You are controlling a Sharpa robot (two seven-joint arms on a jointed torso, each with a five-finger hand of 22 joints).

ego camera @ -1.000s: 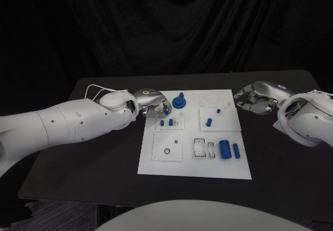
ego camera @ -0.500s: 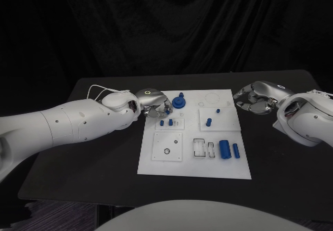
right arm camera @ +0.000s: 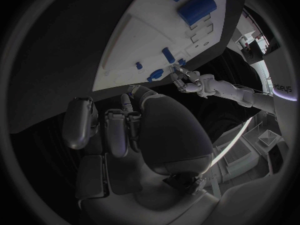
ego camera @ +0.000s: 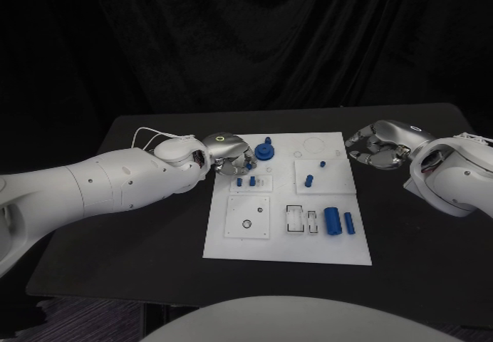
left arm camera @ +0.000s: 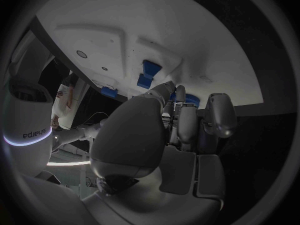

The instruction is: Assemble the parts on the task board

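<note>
Left hand: the left hand point(ego camera: 230, 156) hovers at the board's point(ego camera: 236, 246) 10 o'clock corner, fingers curled; whether they pinch anything cannot be told.
Right hand: the right hand point(ego camera: 376, 146) waits off the 2 o'clock edge, curled on nothing.
Parts: blue gear point(ego camera: 266, 151) at 12 o'clock, two pegs point(ego camera: 246, 182) just beside the left fingers.
Risk: a descending finger could likely topple those pegs or nudge the gear.

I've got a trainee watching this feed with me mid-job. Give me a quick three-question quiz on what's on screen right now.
1. True or false: the right hand is over the task board.
2. Which hand is at the board's far left corner, by the blue gear-like part? A) left B) right
3. Fill in: the big blue cylinder lies in the board's near ____ part.

Key: 1 false, it is off the right edge; 2 A, left hand; 3 right.
</note>
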